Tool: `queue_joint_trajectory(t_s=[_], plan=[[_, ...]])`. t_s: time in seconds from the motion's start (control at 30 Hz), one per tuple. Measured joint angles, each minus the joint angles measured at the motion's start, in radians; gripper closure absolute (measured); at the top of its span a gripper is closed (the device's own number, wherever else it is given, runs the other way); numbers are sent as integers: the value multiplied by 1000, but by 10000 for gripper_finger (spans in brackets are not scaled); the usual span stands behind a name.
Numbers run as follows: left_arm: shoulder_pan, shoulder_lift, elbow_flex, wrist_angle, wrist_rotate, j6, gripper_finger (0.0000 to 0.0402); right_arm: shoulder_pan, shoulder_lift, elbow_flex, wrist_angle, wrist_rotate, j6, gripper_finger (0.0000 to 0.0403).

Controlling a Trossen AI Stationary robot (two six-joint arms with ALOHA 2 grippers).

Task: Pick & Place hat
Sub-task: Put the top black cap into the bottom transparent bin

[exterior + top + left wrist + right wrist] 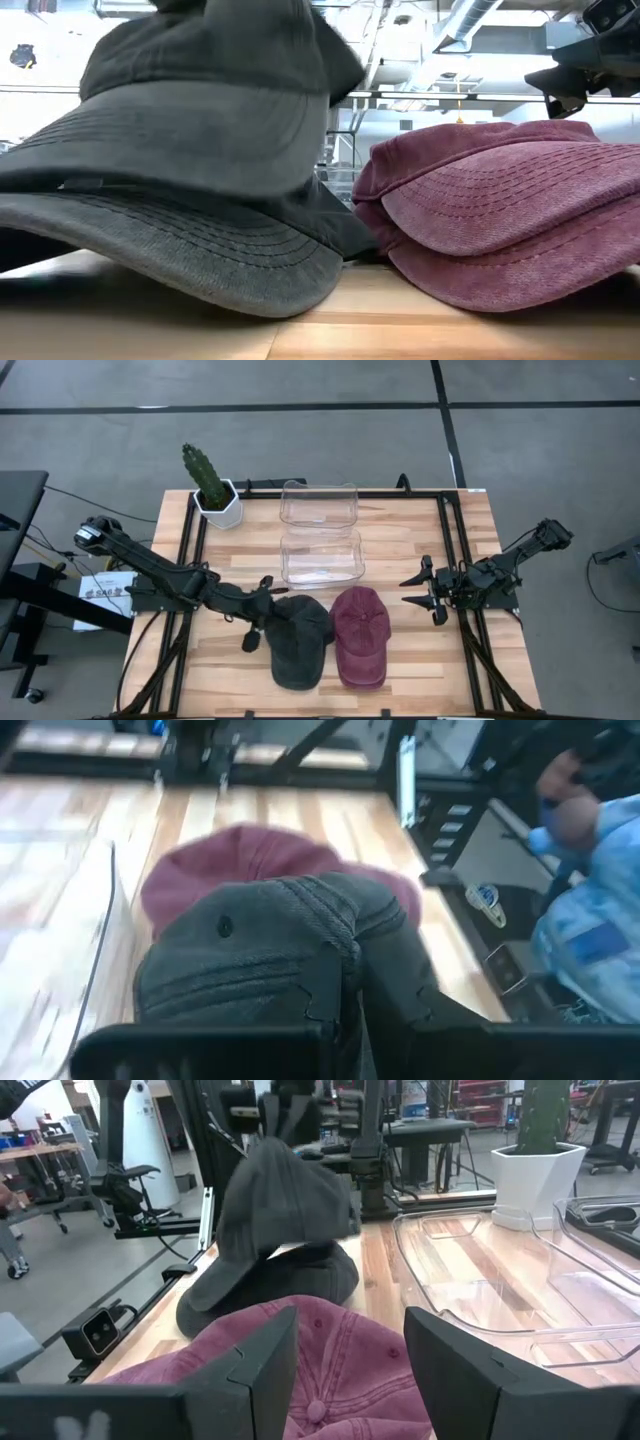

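Note:
A dark grey cap [298,645] is held up over the table's near middle, and a maroon cap [360,635] rests on the wood just to its right. My left gripper [272,606] reaches in from the table's left and is shut on the grey cap's crown [280,1190], which stands pulled up above its brim. The brim [230,260] is in the air above a second grey cap. My right gripper [418,590] waits open to the right of the maroon cap [300,1350], touching nothing. My left gripper pinches a bunched fold of the grey cap's crown fabric [330,935] between its two fingers, at the crown's far-left side. The fingers come from the table's left, slanting slightly down. The crown is drawn up under the hold while the brim [250,1295] hangs in the air.
Two clear plastic bins [318,503] [322,558] stand in a row behind the caps at the table's middle. A cactus in a white pot [215,495] is at the far left. A person's blue sleeve [590,920] shows beyond the table's near side.

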Motion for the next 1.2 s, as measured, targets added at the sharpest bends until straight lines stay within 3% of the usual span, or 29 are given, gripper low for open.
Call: queue_joint_trajectory(t_s=[0.57,1.0,1.2], plan=[[-26,-108,0,86,0,155,378,0,0,0,0,0,0,228],[-9,-114,0,296,1,398,378,-2,0,0,104,31,1,228],[36,-114,-1,345,1,432,378,-2,0,0,147,31,27,228]])
